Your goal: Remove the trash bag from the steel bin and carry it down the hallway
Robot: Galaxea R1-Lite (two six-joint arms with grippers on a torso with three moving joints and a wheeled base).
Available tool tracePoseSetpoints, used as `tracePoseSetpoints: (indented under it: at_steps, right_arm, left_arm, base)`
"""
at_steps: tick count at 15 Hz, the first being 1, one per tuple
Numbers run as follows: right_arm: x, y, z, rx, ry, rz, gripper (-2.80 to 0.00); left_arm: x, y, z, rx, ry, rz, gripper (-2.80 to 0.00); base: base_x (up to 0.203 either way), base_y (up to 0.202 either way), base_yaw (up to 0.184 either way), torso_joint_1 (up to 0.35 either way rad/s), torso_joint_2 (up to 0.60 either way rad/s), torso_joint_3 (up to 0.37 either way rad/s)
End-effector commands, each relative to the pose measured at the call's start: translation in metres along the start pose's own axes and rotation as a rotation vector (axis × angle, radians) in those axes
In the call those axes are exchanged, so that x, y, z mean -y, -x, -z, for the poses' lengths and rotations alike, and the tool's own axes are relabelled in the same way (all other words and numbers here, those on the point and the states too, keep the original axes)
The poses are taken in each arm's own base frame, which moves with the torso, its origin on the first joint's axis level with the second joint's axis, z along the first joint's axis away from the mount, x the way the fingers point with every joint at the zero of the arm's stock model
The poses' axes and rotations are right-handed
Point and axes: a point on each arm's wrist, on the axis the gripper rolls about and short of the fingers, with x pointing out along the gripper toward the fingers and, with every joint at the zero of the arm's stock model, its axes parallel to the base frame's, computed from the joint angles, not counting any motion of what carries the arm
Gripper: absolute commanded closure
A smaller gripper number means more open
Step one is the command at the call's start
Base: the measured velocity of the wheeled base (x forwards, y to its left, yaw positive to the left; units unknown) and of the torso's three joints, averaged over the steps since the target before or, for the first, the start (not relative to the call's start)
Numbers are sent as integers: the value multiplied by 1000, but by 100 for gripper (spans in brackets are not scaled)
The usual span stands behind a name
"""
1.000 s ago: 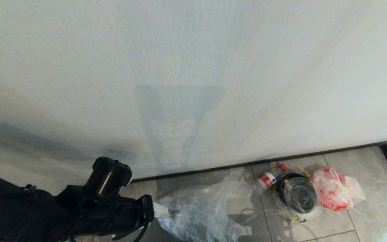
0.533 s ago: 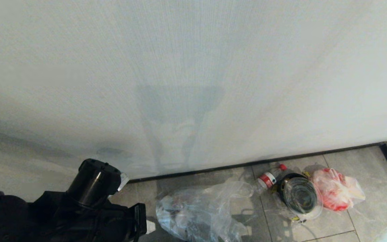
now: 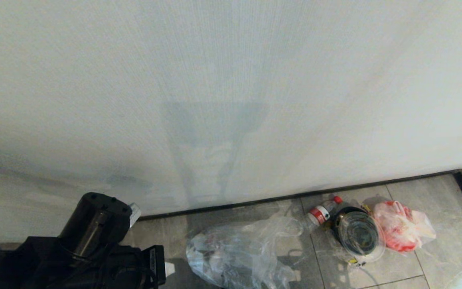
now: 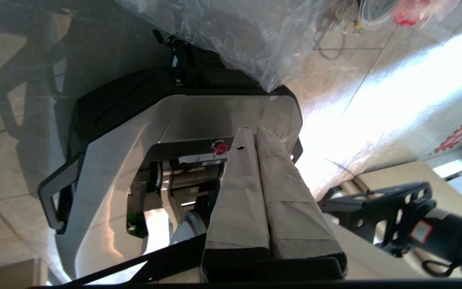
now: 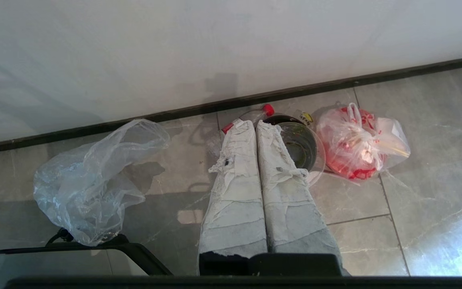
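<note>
A pale grey wall (image 3: 231, 80) with a dark skirting strip (image 3: 295, 197) meets large grey marbled floor tiles (image 5: 435, 132). On those tiles, near the skirting, lies the thin, clear, crinkled plastic trash bag (image 3: 239, 253), slumped flat rather than hanging, which suggests nothing is carrying it.

The left gripper (image 4: 255, 130) has its tape-wrapped fingers pressed together with nothing between them; the bag's lower edge sits just beyond its fingertips, apart from them, above the robot's own grey and black base (image 4: 134, 132). In the head view the left arm shows low, beside the bag.

The right gripper (image 5: 255, 123) is also closed and empty, parked over the floor. Past its tips sits a round clear-lidded container (image 5: 301, 146) with a red-capped bottle (image 3: 322, 212) against it; a pink-red plastic bag (image 5: 359, 146) lies off to one side of the jaws, the clear bag off to the other.

No steel bin appears, so the bag seems already out of it.
</note>
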Motion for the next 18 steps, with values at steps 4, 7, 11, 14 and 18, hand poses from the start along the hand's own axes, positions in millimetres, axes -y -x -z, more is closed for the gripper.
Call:
tracePoseSetpoints:
  at_steps: [4, 7, 11, 14, 18]
  right_arm:
    - [0, 0, 0, 1, 0, 0, 0]
    - [0, 0, 0, 1, 0, 0, 0]
    - [0, 0, 0, 1, 0, 0, 0]
    - [0, 0, 0, 1, 0, 0, 0]
    - [0, 0, 0, 2, 0, 1, 0]
  left_arm:
    - [3, 0, 28, -43, -91, -31, 0]
    - [-3, 7, 33, -26, -100, -79, 0]
    - [-9, 23, 35, 17, -160, -113, 0]
    - [-18, 35, 41, 2, -194, -161, 0]
    - [-26, 53, 37, 107, -216, -193, 0]
  base:
    - [0, 0, 0, 0, 0, 0]
    - [0, 0, 0, 0, 0, 0]
    - [0, 0, 0, 0, 0, 0]
    - [0, 0, 0, 0, 0, 0]
    - [0, 0, 0, 0, 0, 0]
